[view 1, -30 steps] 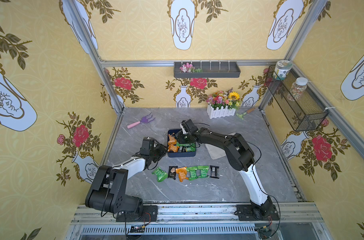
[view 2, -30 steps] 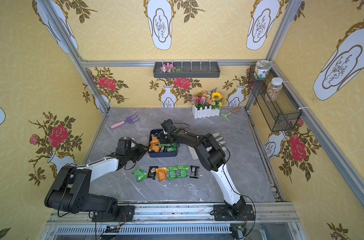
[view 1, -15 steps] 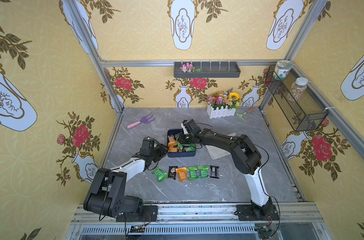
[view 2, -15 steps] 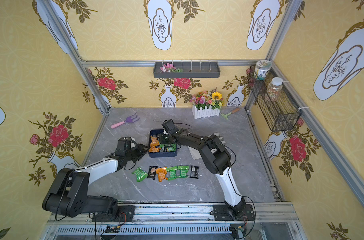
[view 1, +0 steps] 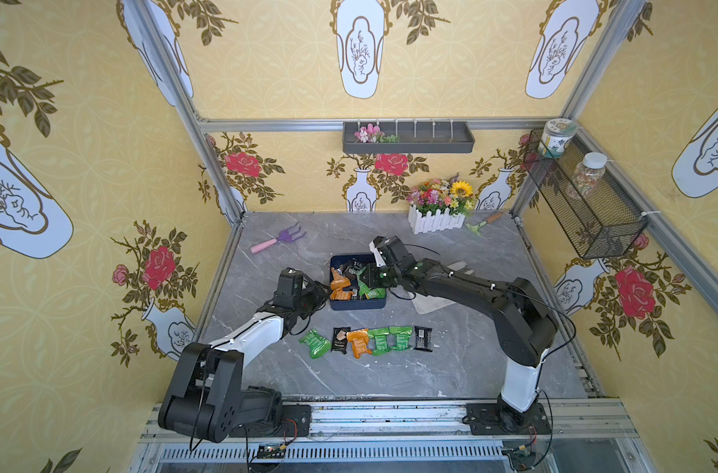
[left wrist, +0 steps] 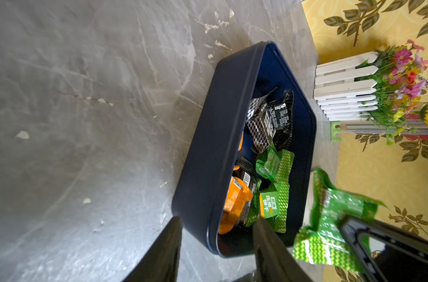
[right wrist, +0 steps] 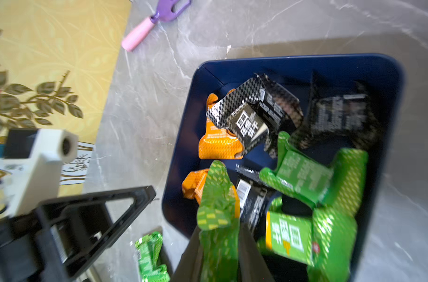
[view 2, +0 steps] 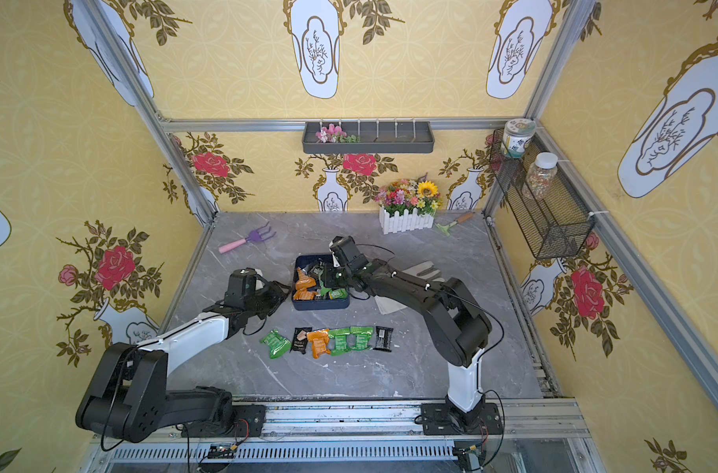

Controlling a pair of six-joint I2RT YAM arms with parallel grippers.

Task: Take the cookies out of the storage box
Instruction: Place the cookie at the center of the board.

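The storage box (view 1: 357,305) is dark navy and sits mid-table; it also shows in a top view (view 2: 320,305). Several cookies (right wrist: 303,175) in green, orange and black foil lie inside it. My right gripper (right wrist: 219,234) is shut on a green cookie packet (right wrist: 218,207), held just above the box's middle. That packet (left wrist: 330,219) hangs in the left wrist view too. My left gripper (left wrist: 218,221) is open, its jaws straddling the box's left wall with a gap, one inside and one outside. Several more cookies (view 1: 369,340) lie in a row in front of the box.
A pink and purple toy rake (view 1: 277,241) lies at the back left. A white-fenced flower planter (view 1: 437,219) and a small trowel (view 1: 482,223) stand at the back. A pale glove (view 1: 431,303) lies under the right arm. A wire basket (view 1: 586,204) hangs on the right wall.
My right gripper has closed on a green packet in the box and drawn back slightly. The left jaws have widened a little at the box's left wall.
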